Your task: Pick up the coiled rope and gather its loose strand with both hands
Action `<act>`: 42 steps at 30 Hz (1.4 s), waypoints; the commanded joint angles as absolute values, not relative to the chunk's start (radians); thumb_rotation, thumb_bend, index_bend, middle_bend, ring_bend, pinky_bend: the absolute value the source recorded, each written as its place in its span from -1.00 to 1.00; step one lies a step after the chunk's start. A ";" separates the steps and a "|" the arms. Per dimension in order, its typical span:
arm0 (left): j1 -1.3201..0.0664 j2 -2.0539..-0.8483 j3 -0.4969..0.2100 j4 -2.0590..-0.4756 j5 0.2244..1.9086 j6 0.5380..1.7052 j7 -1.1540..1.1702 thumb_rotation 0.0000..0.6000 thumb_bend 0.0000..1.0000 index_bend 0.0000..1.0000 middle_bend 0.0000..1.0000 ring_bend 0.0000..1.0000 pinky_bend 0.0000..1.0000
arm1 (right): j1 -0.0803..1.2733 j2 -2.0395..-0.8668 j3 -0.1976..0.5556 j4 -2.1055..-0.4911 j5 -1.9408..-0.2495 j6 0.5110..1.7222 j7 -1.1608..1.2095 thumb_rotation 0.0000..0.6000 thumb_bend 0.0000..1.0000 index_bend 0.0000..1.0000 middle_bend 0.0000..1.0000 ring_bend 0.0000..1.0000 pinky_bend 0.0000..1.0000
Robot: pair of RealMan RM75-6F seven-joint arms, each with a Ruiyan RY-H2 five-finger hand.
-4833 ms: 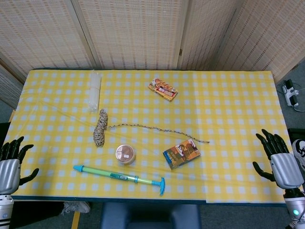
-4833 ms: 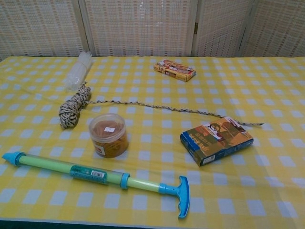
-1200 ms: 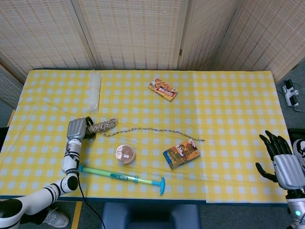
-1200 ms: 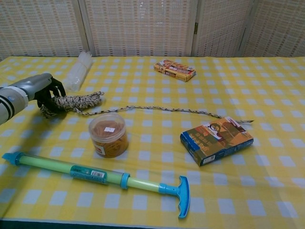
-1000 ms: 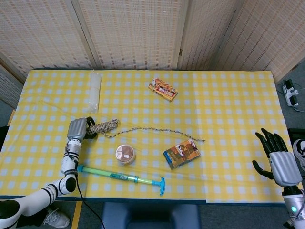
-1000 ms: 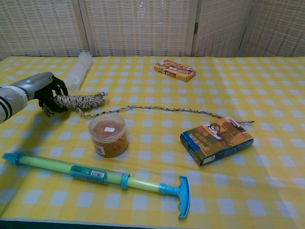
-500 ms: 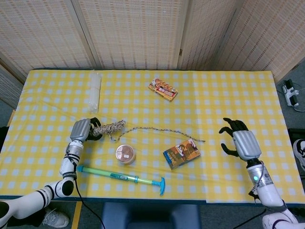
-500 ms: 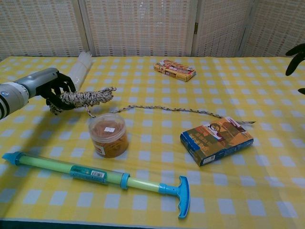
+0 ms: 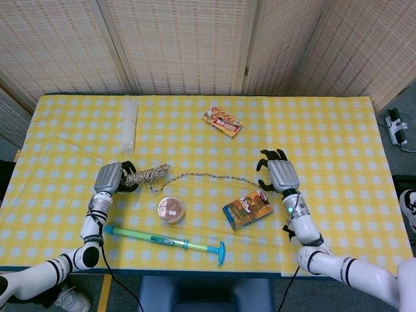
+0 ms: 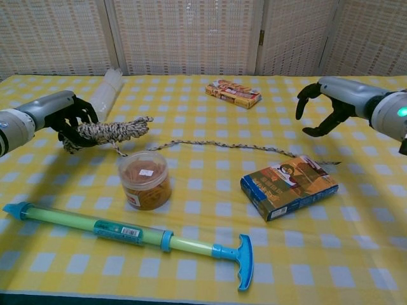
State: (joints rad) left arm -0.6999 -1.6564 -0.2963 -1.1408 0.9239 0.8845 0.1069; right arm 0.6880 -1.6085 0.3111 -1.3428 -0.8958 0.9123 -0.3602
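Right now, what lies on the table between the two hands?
In the head view, only the loose strand runs from the left hand toward the right hand.

left robot hand [image 10: 67, 121] closed in a grip, right robot hand [image 10: 323, 107] spread

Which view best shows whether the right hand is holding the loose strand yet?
The chest view: the right hand hovers open above the loose strand, clearly apart from it. The head view shows that hand from above, overlapping the strand's end, so contact is unclear.
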 commanded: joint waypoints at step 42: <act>-0.699 -1.666 -0.290 -1.127 0.910 0.879 0.116 1.00 0.24 0.40 0.27 0.19 0.38 | 0.867 -1.887 0.303 -0.953 -0.741 0.791 -0.484 1.00 -0.24 0.12 -0.64 -0.81 -1.00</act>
State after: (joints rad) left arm -0.6992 -1.6656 -0.2904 -1.1266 0.9100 0.8788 0.1161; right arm 0.8667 -1.8867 0.3026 -0.9527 -0.7418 0.7919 -0.4836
